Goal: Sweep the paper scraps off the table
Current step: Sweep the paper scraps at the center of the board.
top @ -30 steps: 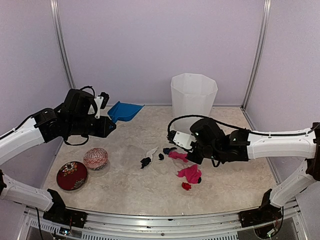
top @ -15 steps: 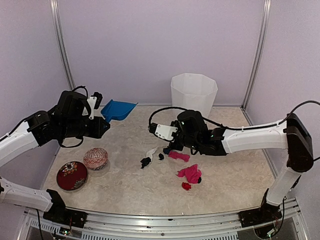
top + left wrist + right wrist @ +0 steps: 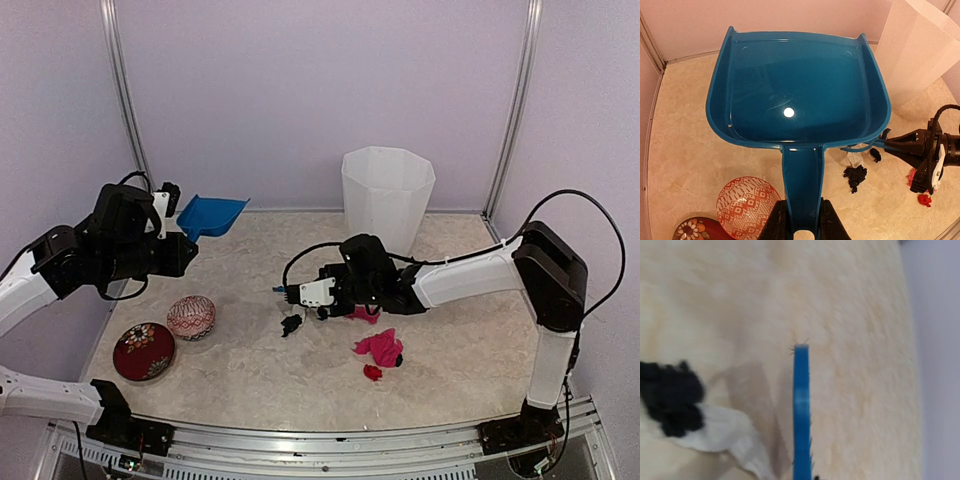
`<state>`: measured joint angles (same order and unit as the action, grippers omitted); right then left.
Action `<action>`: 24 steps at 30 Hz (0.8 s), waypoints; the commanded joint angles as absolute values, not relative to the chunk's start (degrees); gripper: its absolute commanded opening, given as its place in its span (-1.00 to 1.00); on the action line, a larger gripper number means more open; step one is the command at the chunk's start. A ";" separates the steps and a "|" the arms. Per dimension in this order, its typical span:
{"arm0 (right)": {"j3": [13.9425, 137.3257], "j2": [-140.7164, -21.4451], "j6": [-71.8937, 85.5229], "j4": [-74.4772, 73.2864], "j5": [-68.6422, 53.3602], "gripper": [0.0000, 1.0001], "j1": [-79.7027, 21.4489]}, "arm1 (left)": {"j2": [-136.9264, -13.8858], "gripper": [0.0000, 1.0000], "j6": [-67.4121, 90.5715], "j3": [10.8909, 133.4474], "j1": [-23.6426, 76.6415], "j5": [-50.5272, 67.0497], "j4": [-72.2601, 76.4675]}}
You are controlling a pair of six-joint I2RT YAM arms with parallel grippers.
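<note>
My left gripper (image 3: 800, 222) is shut on the handle of the blue dustpan (image 3: 800, 85), held in the air over the table's (image 3: 250, 380) back left; it also shows in the top view (image 3: 212, 214). My right gripper (image 3: 312, 293) is low over the table's middle, shut on a thin blue brush (image 3: 801, 410) that points left. A black scrap (image 3: 291, 324) and a white scrap (image 3: 725, 432) lie just beside the brush. A pink scrap (image 3: 362, 314) lies partly behind the right gripper. A big magenta scrap (image 3: 379, 346) and a red scrap (image 3: 372, 372) lie nearer the front.
A tall white faceted bin (image 3: 388, 195) stands at the back centre. A red-patterned bowl (image 3: 191, 317) and a dark red floral bowl (image 3: 143, 350) sit front left. Metal frame posts and lilac walls close in the sides and back.
My left arm has drawn the dustpan further left and back. My right arm has stretched left and lower, bringing the brush to the black and white scraps.
</note>
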<state>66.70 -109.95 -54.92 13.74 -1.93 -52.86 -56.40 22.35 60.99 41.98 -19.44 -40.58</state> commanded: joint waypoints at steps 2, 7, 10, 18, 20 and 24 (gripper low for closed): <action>65.18 -108.29 -59.81 7.07 -8.03 -1.00 -52.47 | -55.20 -1.00 23.07 60.37 42.10 -19.77 -40.84; 59.68 -103.45 -62.09 3.01 -10.57 -1.00 -52.45 | -55.47 -1.00 22.79 59.77 42.13 -19.34 -39.73; 56.08 -99.07 -62.31 1.94 -11.28 -1.00 -52.70 | -56.08 -1.00 22.63 59.77 42.10 -18.63 -38.81; 46.98 -86.69 -60.41 -2.62 -7.13 -1.00 -55.11 | -58.28 -1.00 22.56 58.43 42.26 -15.72 -36.78; 45.20 -82.96 -57.66 -1.73 -5.83 -1.00 -55.57 | -58.65 -1.00 22.75 57.83 42.58 -14.91 -36.22; 44.64 -75.25 -50.98 -0.47 -3.33 -1.00 -55.93 | -59.38 -1.00 23.28 57.11 44.17 -14.24 -36.15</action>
<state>44.73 -82.15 -58.24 -1.06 -6.37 -55.24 -58.85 22.72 57.95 42.61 -15.84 -37.98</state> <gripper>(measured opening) 0.037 0.136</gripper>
